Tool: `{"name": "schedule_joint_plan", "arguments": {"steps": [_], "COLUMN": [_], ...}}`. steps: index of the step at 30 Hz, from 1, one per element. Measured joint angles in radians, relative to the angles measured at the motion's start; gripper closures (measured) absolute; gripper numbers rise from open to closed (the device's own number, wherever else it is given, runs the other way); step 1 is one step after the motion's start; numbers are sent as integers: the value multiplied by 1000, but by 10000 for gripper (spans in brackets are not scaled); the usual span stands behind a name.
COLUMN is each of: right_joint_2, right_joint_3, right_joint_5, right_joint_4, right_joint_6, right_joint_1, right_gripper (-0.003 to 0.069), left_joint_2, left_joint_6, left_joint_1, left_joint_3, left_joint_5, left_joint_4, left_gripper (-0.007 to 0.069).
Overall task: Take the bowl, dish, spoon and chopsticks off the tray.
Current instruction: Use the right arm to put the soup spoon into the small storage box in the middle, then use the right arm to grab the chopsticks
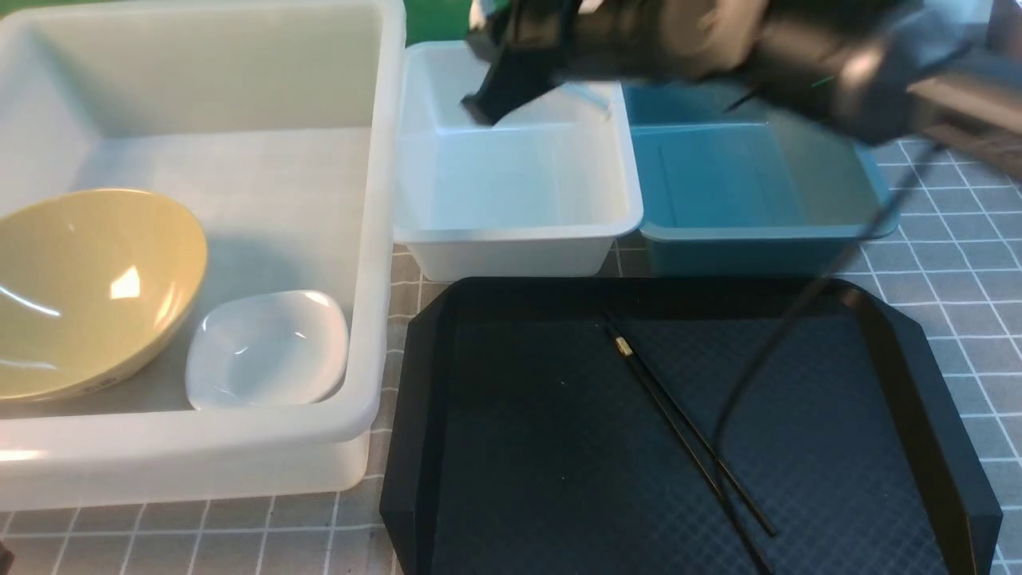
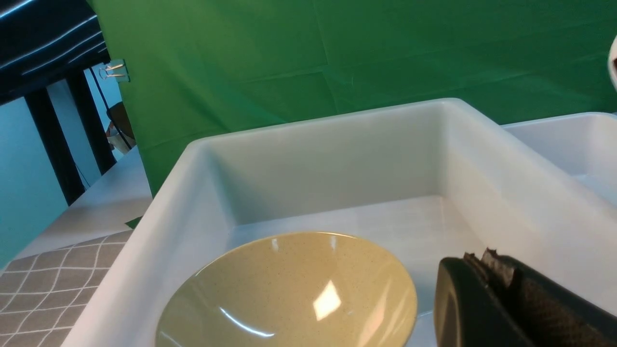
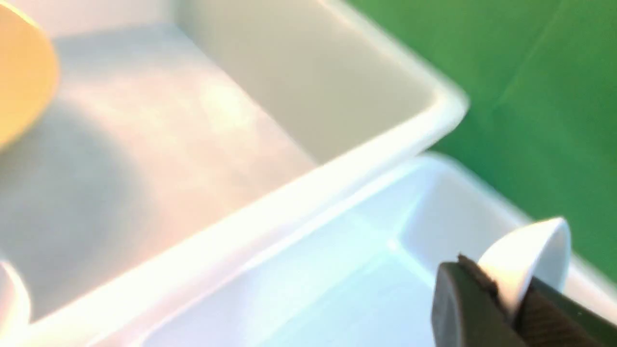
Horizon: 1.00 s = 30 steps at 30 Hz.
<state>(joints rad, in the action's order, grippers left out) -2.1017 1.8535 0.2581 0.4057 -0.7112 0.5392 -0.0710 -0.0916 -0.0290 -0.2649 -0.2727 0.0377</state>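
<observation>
Left fingers (image 2: 462,299) pressed together, empty; at frame left the glossy olive-yellow bowl (image 1: 88,287) and white dish (image 1: 267,347) sit in the big white bin (image 1: 375,200); upper centre, right fingers (image 3: 458,308) pinch the slick, chippable ceramic spoon (image 3: 525,260) above the smaller bin (image 1: 519,231); lower right, thin stiff black chopsticks (image 1: 687,423) lie on the diamond-textured tray (image 1: 415,447), likely best pinched mid-length, together.
</observation>
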Motion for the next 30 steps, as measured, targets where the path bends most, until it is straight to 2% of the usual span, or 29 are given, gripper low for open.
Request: {"name": "schedule_joint_plan", "arguments": {"steps": [3, 7, 9, 10, 12, 16, 19, 20, 24, 26, 28, 30], "right_joint_2": [-85, -130, -96, -91, -11, 123, 215, 220, 280, 297, 300, 298], "right_joint_3": [42, 64, 90, 90, 138, 194, 107, 95, -190, -417, -473, -563], "right_joint_5": [18, 60, 202, 202, 437, 817, 945, 945, 954, 875, 838, 733], "right_joint_4": [5, 7, -7, -11, -90, -327, -433, -435, -451, -433, -427, -421], "right_joint_6": [31, 69, 89, 91, 170, 396, 516, 522, 599, 643, 664, 697], "right_joint_1": [0, 0, -1, -1, -2, -2, -23, -25, -37, -11, 5, 32], "right_gripper": [553, 433, 324, 317, 254, 231, 226, 226, 225, 225, 223, 220], "left_joint_2": [0, 0, 0, 0, 0, 0, 0, 0, 0, -4, -10, -25], "left_joint_6": [0, 0, 0, 0, 0, 0, 0, 0, 0, 0, 0, 0], "left_joint_1": [0, 0, 0, 0, 0, 0, 0, 0, 0, 0, 0, 0], "left_joint_3": [0, 0, 0, 0, 0, 0, 0, 0, 11, 31, 37, 43], "left_joint_5": [0, 0, 0, 0, 0, 1, 10, 11, 45, 77, 85, 99], "left_joint_4": [0, 0, 0, 0, 0, -4, -8, -8, -8, -8, -8, -8], "left_gripper": [638, 638, 638, 638, 638, 638, 638, 638, 638, 638, 638, 638]}}
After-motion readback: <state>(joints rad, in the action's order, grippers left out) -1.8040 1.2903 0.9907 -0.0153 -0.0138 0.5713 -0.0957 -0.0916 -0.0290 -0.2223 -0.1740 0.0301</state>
